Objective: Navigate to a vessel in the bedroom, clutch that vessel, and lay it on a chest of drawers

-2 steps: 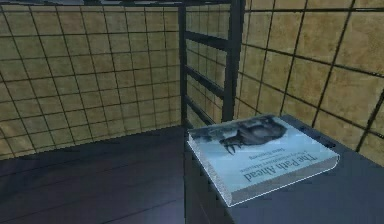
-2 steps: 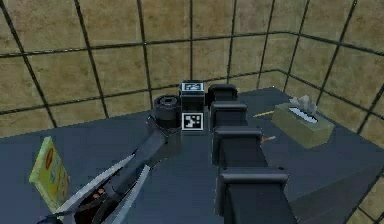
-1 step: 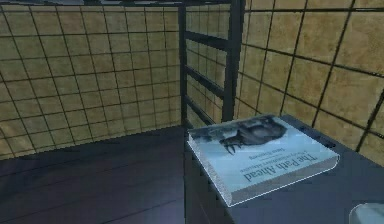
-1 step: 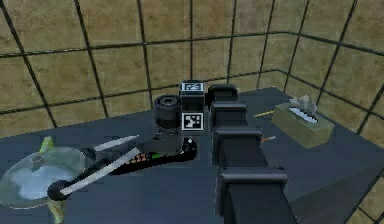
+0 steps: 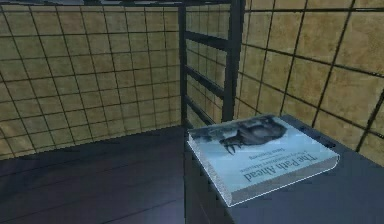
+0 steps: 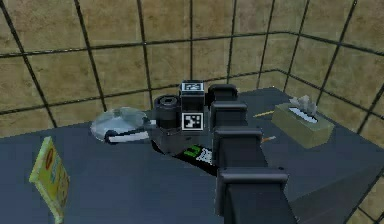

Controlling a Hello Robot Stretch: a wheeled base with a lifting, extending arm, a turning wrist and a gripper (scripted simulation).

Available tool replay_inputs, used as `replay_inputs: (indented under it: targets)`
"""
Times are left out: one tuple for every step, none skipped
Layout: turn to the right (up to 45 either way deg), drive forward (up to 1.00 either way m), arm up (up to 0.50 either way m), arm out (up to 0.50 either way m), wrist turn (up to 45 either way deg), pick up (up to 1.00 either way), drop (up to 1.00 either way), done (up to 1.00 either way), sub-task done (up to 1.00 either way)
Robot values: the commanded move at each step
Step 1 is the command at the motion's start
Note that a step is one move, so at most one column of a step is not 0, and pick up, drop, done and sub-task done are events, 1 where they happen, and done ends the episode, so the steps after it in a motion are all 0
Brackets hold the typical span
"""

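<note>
One arm (image 6: 240, 150) was extended across the dark tabletop (image 6: 120, 195), gripper (image 6: 148, 128) set near the pale bowl (image 6: 112, 126), likely for pickup; whether anything was held could not be told.

A tiled wall (image 6: 100, 50) closes the far edge of the table (image 6: 130, 190). The arm (image 6: 245, 160) crosses its middle, with the pincer (image 6: 148, 130) by a pale vessel (image 6: 108, 128) near that edge. A yellow packet (image 6: 48, 172) stands toward the near edge, and a tissue box (image 6: 300, 122) sits at the arm side view's right. Bare tabletop lies between packet and arm. Ahead, a book (image 5: 262, 155) covers a dark top (image 5: 355, 185), with a slatted frame (image 5: 210, 60) behind it.
</note>
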Motion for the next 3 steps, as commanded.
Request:
replay_inputs:
  targets:
    - [0.0,0.00,0.00,0.00,24.0,0.00,0.00,0.00,0.00]
    - [0.0,0.00,-0.12,0.00,0.0,0.00,0.00,0.00,0.00]
    - [0.0,0.00,0.00,0.00,0.0,0.00,1.00,0.00,0.00]
